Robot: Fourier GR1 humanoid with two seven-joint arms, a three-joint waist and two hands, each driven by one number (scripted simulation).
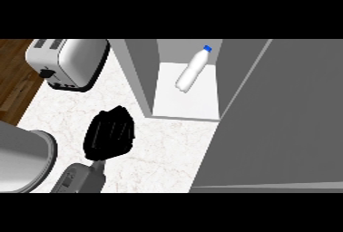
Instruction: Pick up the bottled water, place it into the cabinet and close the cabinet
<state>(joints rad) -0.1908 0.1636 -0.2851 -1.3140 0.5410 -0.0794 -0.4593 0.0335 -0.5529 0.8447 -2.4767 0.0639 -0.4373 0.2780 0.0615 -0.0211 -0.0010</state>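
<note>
The bottled water (192, 71), a white bottle with a blue cap, lies tilted on the white shelf (184, 102) inside the grey cabinet (137, 68). The cabinet's grey door (281, 127) is swung wide and fills the right side of the view. My left hand (110, 133) hovers over the marble counter, left of the cabinet opening, fingers straight and holding nothing. My right hand does not show; the door covers that side.
A silver toaster (67, 61) stands at the back left of the counter (167, 149). A rounded grey object (23, 158) sits at the lower left edge. Brown wood floor (13, 86) shows beyond the counter's left edge.
</note>
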